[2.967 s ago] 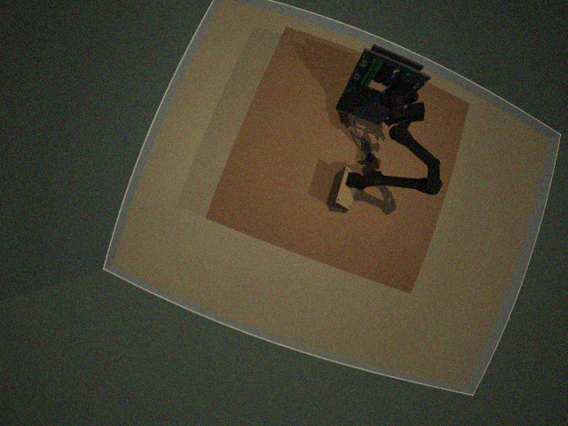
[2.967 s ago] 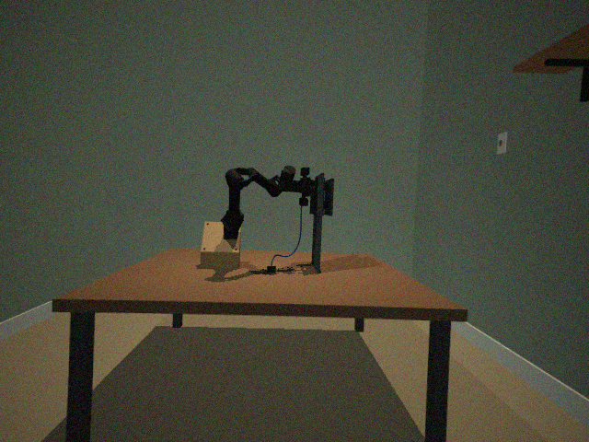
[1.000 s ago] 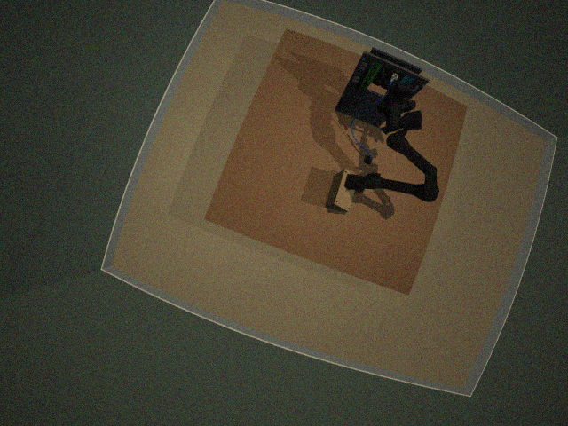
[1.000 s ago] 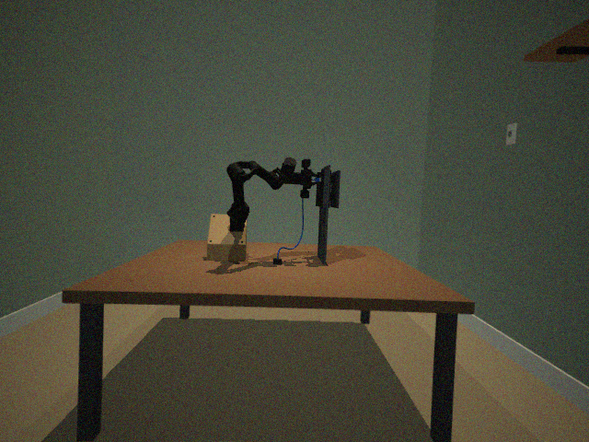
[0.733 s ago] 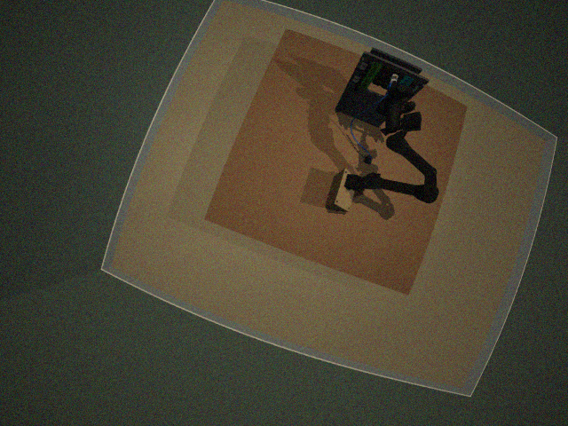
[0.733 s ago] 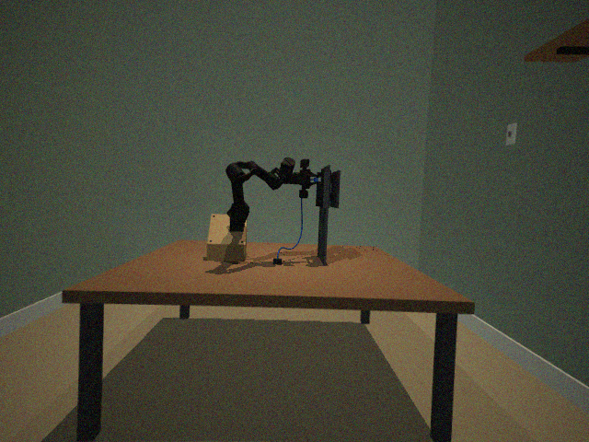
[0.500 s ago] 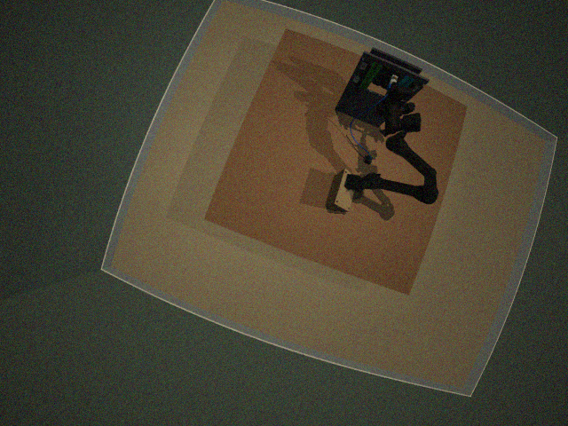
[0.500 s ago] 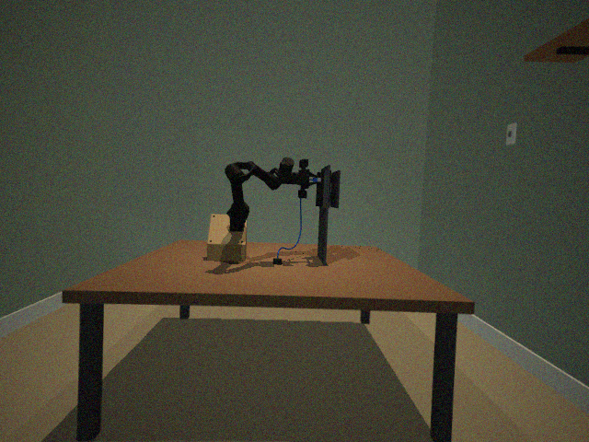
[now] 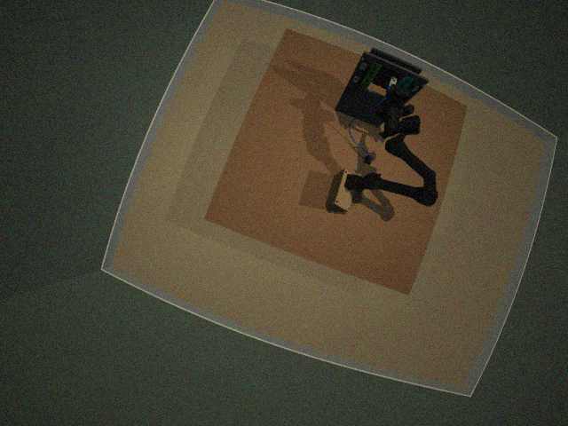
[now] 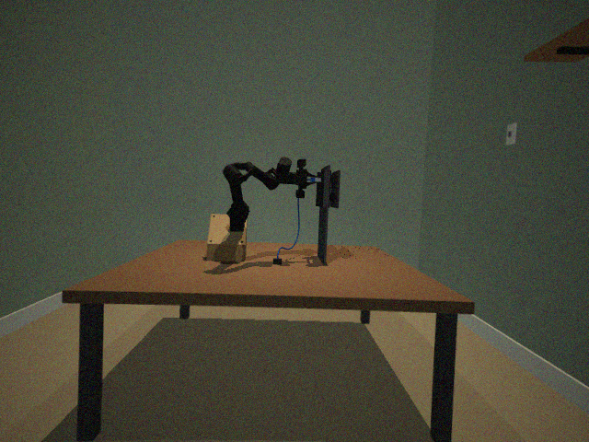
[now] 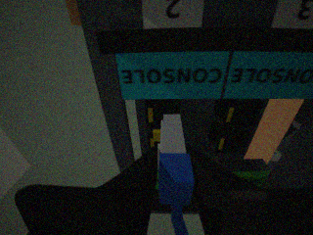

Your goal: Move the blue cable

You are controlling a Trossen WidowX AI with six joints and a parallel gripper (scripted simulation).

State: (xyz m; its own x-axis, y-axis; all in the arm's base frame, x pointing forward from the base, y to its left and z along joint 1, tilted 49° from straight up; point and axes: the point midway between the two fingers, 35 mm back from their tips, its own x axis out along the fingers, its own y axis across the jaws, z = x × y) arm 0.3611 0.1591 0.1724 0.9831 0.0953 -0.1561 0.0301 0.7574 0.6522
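Currently, your jaws are closed partway, clamped on the blue plug. In the wrist view, you have it just below centre, its pale front end pointing up toward the left-hand teal CONSOLE label; you can't tell whether its tip sits inside a port. From it, the blue cable runs down to a small dark block on your bench.

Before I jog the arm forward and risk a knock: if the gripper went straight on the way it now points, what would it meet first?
Probably the dark upright panel with teal CONSOLE labels, the held blue-and-white plug leading; depth is unclear.
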